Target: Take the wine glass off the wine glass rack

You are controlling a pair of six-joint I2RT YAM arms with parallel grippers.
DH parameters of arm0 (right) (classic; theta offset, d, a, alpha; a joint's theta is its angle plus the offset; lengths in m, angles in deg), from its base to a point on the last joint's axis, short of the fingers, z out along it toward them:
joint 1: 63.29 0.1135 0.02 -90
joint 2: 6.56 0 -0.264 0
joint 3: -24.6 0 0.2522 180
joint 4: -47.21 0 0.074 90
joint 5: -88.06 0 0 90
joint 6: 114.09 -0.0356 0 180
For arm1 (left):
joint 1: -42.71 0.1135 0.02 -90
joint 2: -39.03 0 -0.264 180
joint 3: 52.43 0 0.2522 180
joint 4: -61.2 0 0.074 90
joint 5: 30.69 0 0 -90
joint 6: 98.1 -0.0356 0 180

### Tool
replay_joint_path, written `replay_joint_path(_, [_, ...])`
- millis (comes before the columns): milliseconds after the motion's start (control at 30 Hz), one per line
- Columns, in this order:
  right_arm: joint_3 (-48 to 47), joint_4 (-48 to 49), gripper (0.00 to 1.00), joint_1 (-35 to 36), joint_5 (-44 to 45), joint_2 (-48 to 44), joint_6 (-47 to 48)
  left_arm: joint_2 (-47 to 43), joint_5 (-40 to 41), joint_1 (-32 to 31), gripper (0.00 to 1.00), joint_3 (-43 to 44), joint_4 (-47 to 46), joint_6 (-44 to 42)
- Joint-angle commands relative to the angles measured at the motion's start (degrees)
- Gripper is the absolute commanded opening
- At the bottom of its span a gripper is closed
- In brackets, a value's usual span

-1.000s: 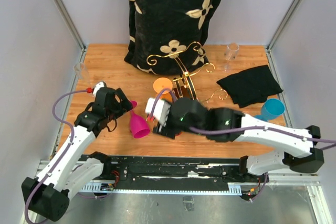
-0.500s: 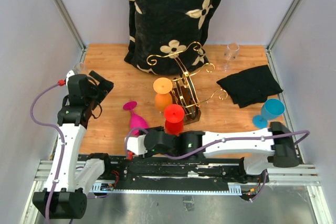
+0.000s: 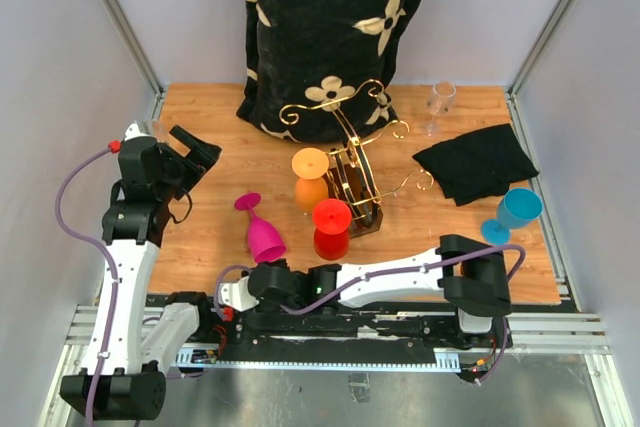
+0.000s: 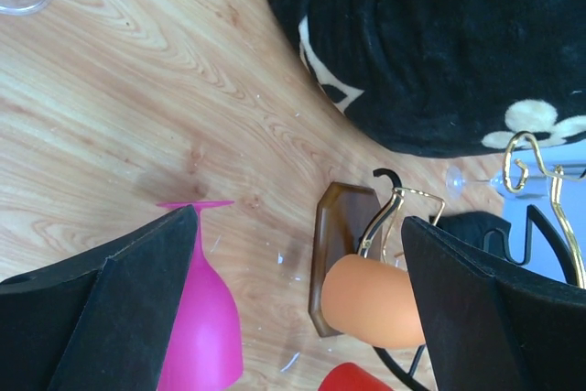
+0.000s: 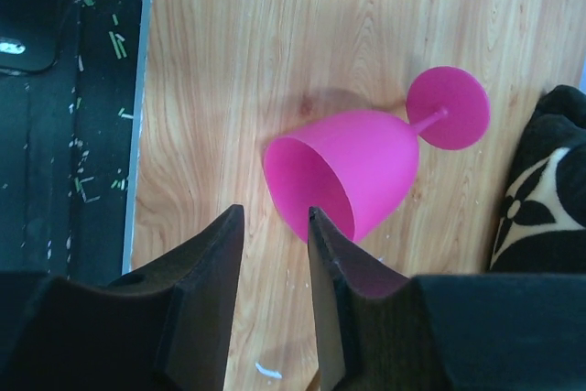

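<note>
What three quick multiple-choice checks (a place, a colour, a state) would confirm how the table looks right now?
1. Where is the pink wine glass?
A. On its side on the table, left of the wine glass rack
B. Hanging in the rack
C. Upright at the back wall

2. What colour is the lone glass at the right edge, just nearer than the black cloth?
A. Red
B. Blue
C. Green

3. How is the left gripper?
A. Shut on the pink glass
B. Shut on the rack
C. Open and empty

1 A: it lies tipped over on the wood.
2 B: bowl and foot are blue.
3 C: its fingers stand wide apart, nothing between.
</note>
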Motion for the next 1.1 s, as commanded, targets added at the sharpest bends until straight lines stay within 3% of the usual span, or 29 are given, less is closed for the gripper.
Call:
replay_joint_path(0, [1.5, 8.1, 0.33, -2.1, -0.7, 3.6, 2.3, -0.9, -0.7, 0.3, 1.00, 3.9, 1.0, -2.7])
replay_joint_path(100, [1.7, 11.2, 0.25, -4.0, -0.5, 6.2, 3.8, -1.1, -0.2, 0.3, 1.00, 5.8, 1.9, -3.3])
replay_joint_path(300, [1.2, 14.6, 0.23, -6.2, 1.7, 9.5, 8.2, -1.5, -0.5, 0.3, 1.00, 6.6, 2.4, -3.7])
replay_joint_path(400, [0.3, 13.9, 0.03, -7.2, 1.9, 10.3, 8.6, -1.6, -1.1, 0.3, 1.00, 6.2, 1.7, -3.6])
replay_joint_path(467, [-0.6, 11.9, 0.01, -7.5, 1.8, 10.1, 7.5, -1.7, -1.7, 0.3, 1.00, 6.1, 1.5, -3.4])
replay_joint_path(633, [-7.4, -3.4, 0.01, -7.4, -1.4, 5.1, -0.2, -2.8, 1.0, 0.3, 1.00, 6.1, -0.5, -4.4])
replay_joint_path(900, [-38.2, -37.7, 0.01, -7.8, -2.3, 6.9, -8.0, -5.4, 7.0, 0.3, 1.00, 6.5, -2.7, -6.9])
replay_joint_path(1067, [-42.5, -41.7, 0.01, -9.3, -6.8, 8.0, -10.0, -5.1, 8.4, 0.3, 1.00, 8.7, -2.1, -7.9])
